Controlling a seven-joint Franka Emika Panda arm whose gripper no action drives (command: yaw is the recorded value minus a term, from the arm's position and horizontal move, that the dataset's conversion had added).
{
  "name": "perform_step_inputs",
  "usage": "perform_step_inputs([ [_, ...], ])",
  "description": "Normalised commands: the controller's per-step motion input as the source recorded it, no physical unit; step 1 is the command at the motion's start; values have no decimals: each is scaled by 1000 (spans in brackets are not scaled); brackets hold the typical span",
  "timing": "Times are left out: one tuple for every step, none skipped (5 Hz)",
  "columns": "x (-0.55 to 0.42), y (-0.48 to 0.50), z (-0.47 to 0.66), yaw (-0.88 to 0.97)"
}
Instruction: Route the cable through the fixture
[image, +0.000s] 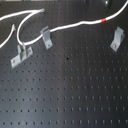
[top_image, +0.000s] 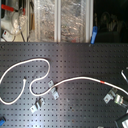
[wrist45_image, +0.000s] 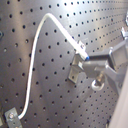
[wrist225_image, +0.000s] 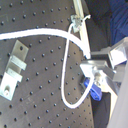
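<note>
White cable (image: 75, 23) with its red band (image: 103, 20) curves past the slanted grey clip (image: 117, 38) in the first exterior view, beside it, not threaded. Only in the wrist views do we see the gripper (wrist45_image: 86, 59) pinching that cable.

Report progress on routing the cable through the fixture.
Done: the pincer seems closed on the cable. In hand: the held part sits beside a clip in the first wrist view; which clip is unclear. Left: in the first exterior view the cable runs clear of the fixture, not through its forked top, so threading remains.
</note>
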Motion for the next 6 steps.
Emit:
perform_step_inputs([
  [8,32,1,0],
  [32,-67,5,0],
  [-304,290,268,29],
  [-328,308,292,34],
  [-121,153,74,0],
  [-165,-50,133,-111],
])
